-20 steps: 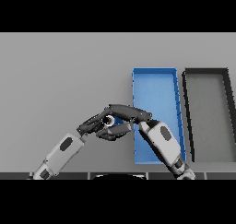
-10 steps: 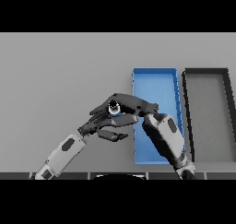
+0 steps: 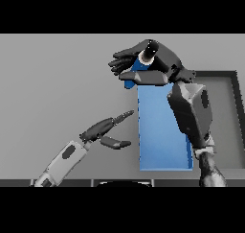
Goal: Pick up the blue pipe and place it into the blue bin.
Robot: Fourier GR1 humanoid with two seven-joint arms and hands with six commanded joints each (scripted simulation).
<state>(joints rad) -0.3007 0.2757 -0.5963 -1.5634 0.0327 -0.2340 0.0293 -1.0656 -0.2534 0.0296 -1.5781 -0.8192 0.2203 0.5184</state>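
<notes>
My left hand (image 3: 103, 131) sits low over the grey bench (image 3: 57, 83), left of the bins, its fingers stretched out straight and carrying nothing; it plays no part in this step as far as I can judge. To its right lies the blue bin (image 3: 160, 145), a long shallow tray running away from me, and nothing shows in the part of it I can see. Above the bin's far end my right hand (image 3: 153, 64) is raised with its fingers and thumb curled round the blue pipe (image 3: 143, 59), so the pick is done and the pipe is off the bench. The placing is what remains: I judge the pipe must come down inside the bin's walls before I let go. The pipe itself shows as a short blue tube with a pale ring at its dark open mouth, which faces up toward my head; a bit of blue also peeps out below my fingers, though most of its length is hidden in my grip. Further right, beside the blue bin, stands a dark grey bin (image 3: 225, 122), partly covered by my right arm.
</notes>
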